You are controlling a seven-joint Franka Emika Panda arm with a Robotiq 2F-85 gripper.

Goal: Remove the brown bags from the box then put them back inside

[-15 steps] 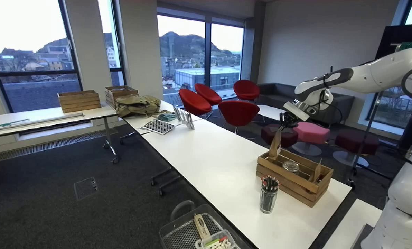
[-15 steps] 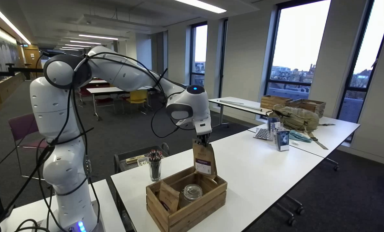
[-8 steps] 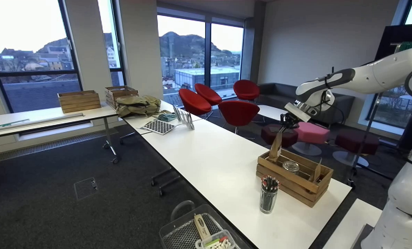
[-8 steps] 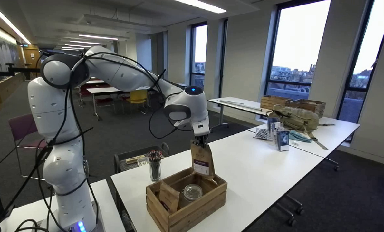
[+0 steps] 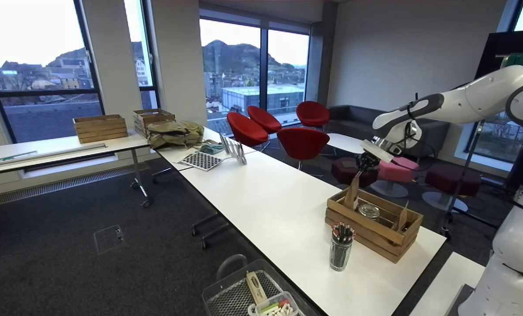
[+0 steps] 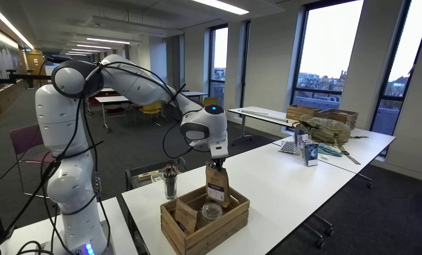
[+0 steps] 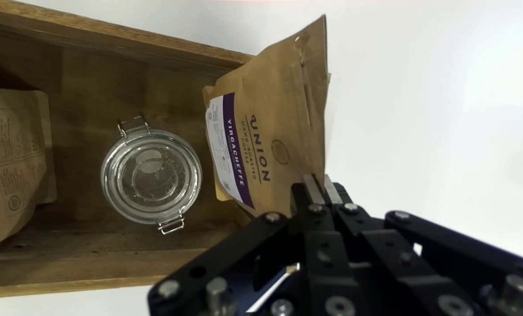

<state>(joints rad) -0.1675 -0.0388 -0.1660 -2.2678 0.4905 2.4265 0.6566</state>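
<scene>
- In the wrist view you had the black two-fingered gripper (image 7: 322,188) closed on the top edge of a tan-brown, blocky paper coffee bag (image 7: 283,109), which narrowed toward your grip.
- The face turned to that camera read "UNION" in large dark letters, "HAND-ROASTED COFFEE" in smaller ones, and "YIRGACHEFFE" in white along a purple band (image 7: 236,151); the white label (image 7: 221,153) against the band carried print too fine to read.
- That bag leaned, its bottom within one end of a low, rectangular, slatted brown wooden crate (image 7: 112,31).
- A second tan-brown paper bag (image 7: 11,166), cut off by the frame, sat toward the opposite end, its fine print illegible; a round, clear glass jar (image 7: 152,177) with wire clasps stood between the two bags.
- In an exterior view a clear glass tumbler (image 5: 340,256) of dark pencils (image 5: 343,233) stood just beside the crate on a white table (image 5: 266,193); you saw both bags nearly edge-on there, as narrow tan wedges.
- In an exterior view you had the white arm (image 6: 131,85) over the crate; the gripped bag rose above the rim, band and label showing, wording too small to make out; whether its bottom touched the crate floor you could not tell.
</scene>
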